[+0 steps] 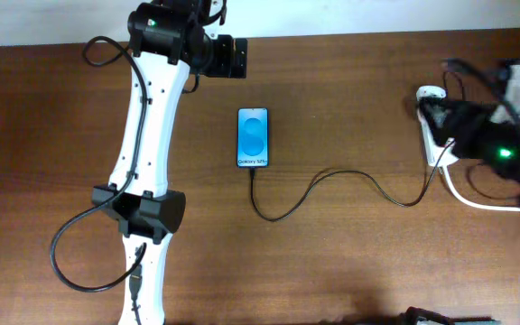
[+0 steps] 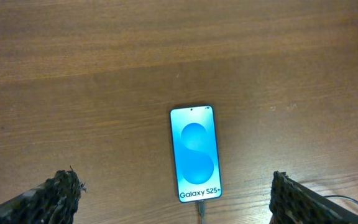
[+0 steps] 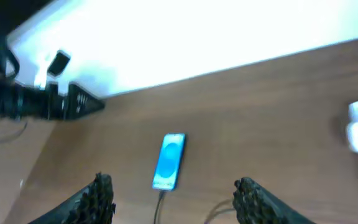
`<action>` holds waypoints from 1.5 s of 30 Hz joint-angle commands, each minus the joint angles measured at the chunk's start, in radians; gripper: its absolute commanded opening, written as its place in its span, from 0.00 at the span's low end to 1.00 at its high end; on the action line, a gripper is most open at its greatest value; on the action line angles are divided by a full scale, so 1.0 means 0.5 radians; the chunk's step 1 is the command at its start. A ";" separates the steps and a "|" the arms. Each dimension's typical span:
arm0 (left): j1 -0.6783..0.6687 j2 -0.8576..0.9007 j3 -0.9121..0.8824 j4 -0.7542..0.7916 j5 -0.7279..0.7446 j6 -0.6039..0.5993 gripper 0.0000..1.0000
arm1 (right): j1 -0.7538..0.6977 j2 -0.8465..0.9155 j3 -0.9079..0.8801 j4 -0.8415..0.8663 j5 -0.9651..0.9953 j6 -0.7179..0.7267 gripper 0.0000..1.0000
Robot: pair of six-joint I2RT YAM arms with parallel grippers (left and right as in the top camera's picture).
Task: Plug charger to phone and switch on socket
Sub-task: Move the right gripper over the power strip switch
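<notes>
The phone (image 1: 253, 137) lies flat mid-table with its blue screen lit. It also shows in the left wrist view (image 2: 195, 152) and the right wrist view (image 3: 169, 160). The thin black charger cable (image 1: 332, 174) meets the phone's bottom edge (image 2: 199, 210) and runs in waves right to the white socket (image 1: 430, 126), which my right arm partly hides. My left gripper (image 1: 235, 56) is open and empty, raised behind the phone (image 2: 174, 186). My right gripper (image 1: 436, 116) is open and empty over the socket's end, pointing toward the phone (image 3: 174, 193).
The socket's thick white cord (image 1: 477, 200) curves off at the right edge. The left arm's white body (image 1: 147, 153) and its black hose lie across the left of the table. The table's back edge meets a white wall (image 3: 185, 43).
</notes>
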 commanded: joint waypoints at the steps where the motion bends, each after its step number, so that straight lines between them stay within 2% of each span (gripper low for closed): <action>1: 0.010 0.000 -0.003 -0.002 -0.021 0.019 1.00 | -0.277 -0.034 0.130 -0.058 -0.056 -0.081 0.65; 6: 0.010 0.000 -0.003 -0.003 -0.021 0.019 1.00 | -0.781 0.164 0.130 0.010 -0.043 -0.043 0.65; 9: 0.010 0.000 -0.003 -0.002 -0.021 0.019 0.99 | -0.911 0.452 0.130 0.047 0.007 -0.042 0.64; 11: 0.010 0.000 -0.003 -0.003 -0.021 0.019 1.00 | -0.906 0.703 0.130 0.095 0.156 -0.042 0.64; 15: 0.010 0.000 -0.003 -0.003 -0.021 0.019 1.00 | -0.825 1.180 0.130 0.335 0.192 -0.017 0.64; 23: 0.010 0.000 -0.003 -0.002 -0.021 0.019 0.99 | -0.649 1.682 0.130 0.770 0.469 -0.005 0.65; 28: 0.010 0.000 -0.003 -0.002 -0.021 0.019 1.00 | -0.624 1.776 0.127 0.795 0.542 0.146 0.65; 36: 0.010 0.000 -0.003 -0.002 -0.021 0.019 1.00 | -0.479 1.942 0.120 0.822 0.692 0.144 0.65; 45: 0.010 0.000 -0.003 -0.003 -0.021 0.019 1.00 | -0.446 2.022 0.120 0.832 0.774 0.146 0.64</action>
